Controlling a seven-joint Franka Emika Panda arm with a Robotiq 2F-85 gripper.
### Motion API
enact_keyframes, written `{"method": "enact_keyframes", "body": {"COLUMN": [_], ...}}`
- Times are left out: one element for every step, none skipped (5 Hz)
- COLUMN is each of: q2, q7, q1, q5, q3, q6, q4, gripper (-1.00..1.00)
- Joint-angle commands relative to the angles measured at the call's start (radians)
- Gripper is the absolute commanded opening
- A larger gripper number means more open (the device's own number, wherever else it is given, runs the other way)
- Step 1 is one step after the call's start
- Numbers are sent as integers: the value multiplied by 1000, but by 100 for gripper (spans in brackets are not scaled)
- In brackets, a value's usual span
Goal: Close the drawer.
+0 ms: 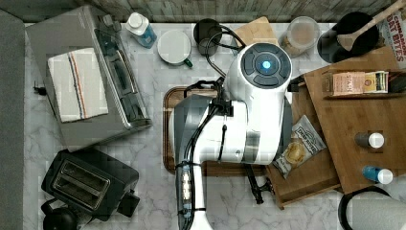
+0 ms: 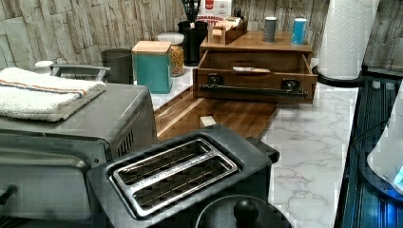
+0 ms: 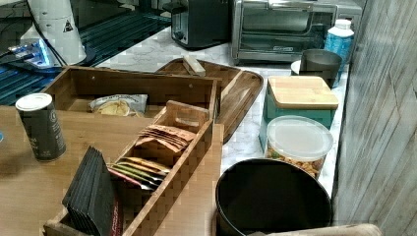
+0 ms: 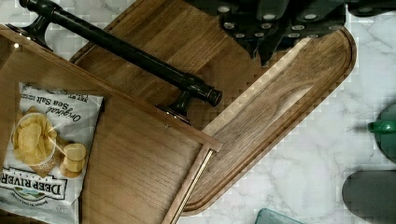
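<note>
Right under the wrist: gripper (image 4: 264,46) hangs above the dark serving tray (image 4: 289,93), on the handle side of the drawer front and not touching anything. Gripper state: closed. My read is that it's parked on the outside of the front so the next move can be a straight push towards the cabinet.

Next out: black bar handle (image 4: 126,49) on two posts, free, nothing gripping it. For closing, a grasp isn't strictly needed; contact on the bar or the front face should do.

Then the drawer (image 4: 140,168) itself: pulled well out of the cabinet (image 1: 354,110), with its front corner overlapping the tray's end in the wrist view. In the left view its front (image 2: 256,78) stands at the tray's far end. Whether it rubs the tray, can't tell.

Inside: a chip bag (image 4: 44,149) lying flat on the drawer floor, below the rims in the right view. Judgement: it should clear the cabinet opening.

Further back, on the cabinet top: a tea-bag organiser (image 3: 167,147) and two small bottles (image 2: 270,28), upright. Risk: a hard shove could shift the whole cabinet on the marble counter (image 4: 299,172) and tip those. Push slow and square to the front.

Task progress: not started; drawer fully open.
</note>
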State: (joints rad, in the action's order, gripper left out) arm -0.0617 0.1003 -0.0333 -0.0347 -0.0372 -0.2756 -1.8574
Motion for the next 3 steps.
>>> {"method": "enact_keyframes", "body": {"q2": [0,24,78], "q7": [0,99,280], "q1": [-8,-1,-3], "q5": [-2,-8,18], "q3": [-3,5,47], "q6": [0,-46,-172], "q4": [0,-55,-189], "gripper": [-100,-100,-100]}}
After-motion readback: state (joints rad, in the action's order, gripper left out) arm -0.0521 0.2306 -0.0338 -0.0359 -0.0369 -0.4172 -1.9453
